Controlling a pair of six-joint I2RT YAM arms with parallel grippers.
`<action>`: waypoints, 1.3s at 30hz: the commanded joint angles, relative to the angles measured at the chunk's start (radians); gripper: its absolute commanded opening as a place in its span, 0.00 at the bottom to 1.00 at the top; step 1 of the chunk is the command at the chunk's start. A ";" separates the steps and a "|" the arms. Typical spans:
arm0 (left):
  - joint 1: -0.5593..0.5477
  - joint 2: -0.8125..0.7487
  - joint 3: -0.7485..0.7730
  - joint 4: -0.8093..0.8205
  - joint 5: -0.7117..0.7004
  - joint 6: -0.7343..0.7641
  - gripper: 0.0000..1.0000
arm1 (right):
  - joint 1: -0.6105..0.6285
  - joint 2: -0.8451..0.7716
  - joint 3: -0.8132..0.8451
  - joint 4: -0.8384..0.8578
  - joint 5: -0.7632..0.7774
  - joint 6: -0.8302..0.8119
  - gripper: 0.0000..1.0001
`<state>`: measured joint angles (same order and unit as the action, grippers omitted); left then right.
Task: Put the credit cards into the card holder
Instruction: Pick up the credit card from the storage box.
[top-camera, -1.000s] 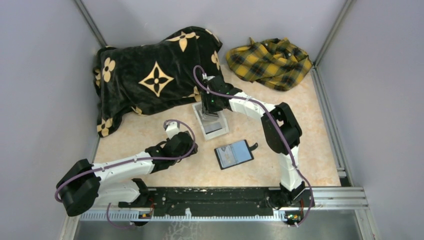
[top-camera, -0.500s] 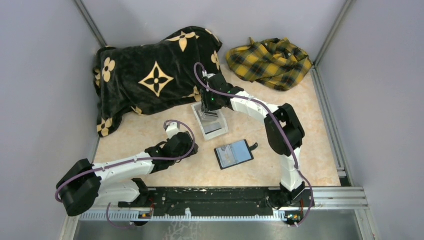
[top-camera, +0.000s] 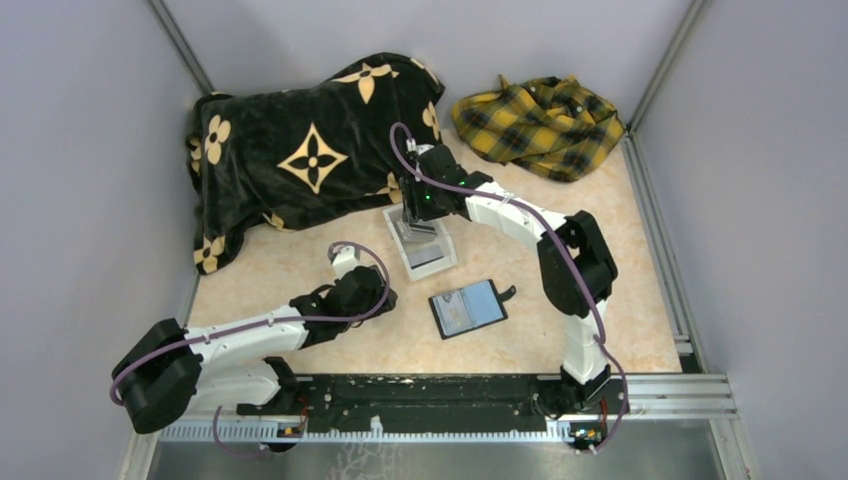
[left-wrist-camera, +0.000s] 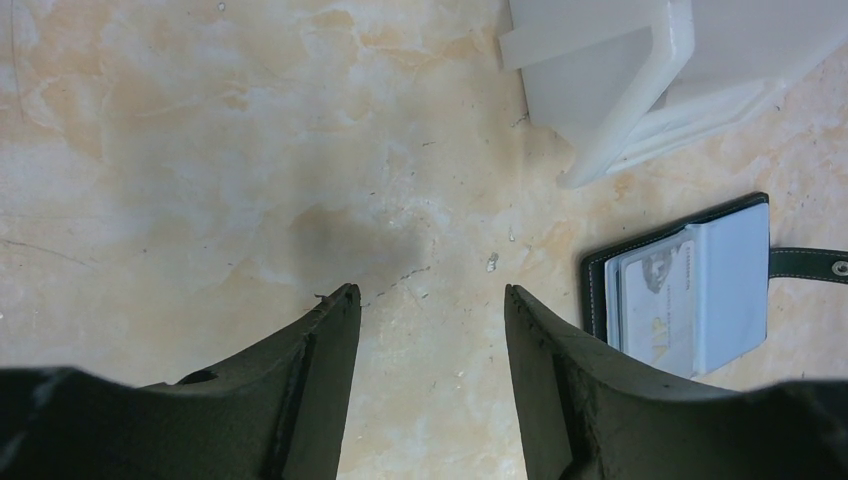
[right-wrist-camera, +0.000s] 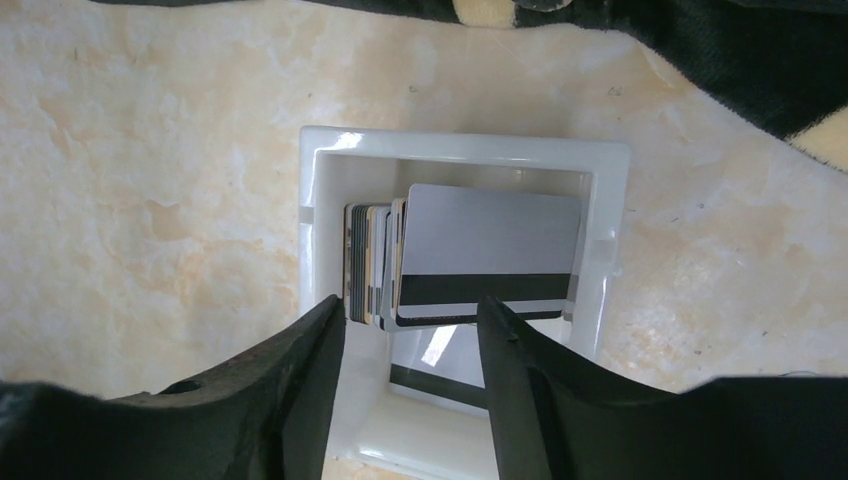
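Lining up a one-card pick
Near centre, the card holder (top-camera: 468, 308) lies open; left of it the left gripper (left-wrist-camera: 430, 292) hangs wide apart, empty. Farther off, the right gripper (right-wrist-camera: 410, 305), jaws parted and holding nothing, hovers over credit cards (right-wrist-camera: 490, 245) standing in the white box (right-wrist-camera: 460, 150): best straddle only the front card before closing.

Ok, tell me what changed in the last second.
The right gripper rose slightly above the white box, its elbow swinging right; jaws open above the credit cards, nothing taken. The left gripper and card holder stayed put.
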<state>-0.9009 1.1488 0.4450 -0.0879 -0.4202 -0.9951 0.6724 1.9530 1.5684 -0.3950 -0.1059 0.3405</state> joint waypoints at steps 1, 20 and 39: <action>0.004 -0.024 -0.021 0.015 0.009 -0.010 0.61 | 0.012 -0.019 0.025 -0.002 0.011 -0.017 0.54; 0.116 0.199 0.079 0.175 0.012 0.129 0.49 | 0.007 0.079 0.072 -0.003 -0.014 -0.022 0.57; 0.267 0.430 0.129 0.558 0.210 0.210 0.47 | 0.026 0.052 0.044 0.013 -0.050 -0.008 0.34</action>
<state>-0.6434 1.5528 0.5419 0.3985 -0.2626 -0.8021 0.6743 2.0396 1.5925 -0.4068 -0.1307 0.3328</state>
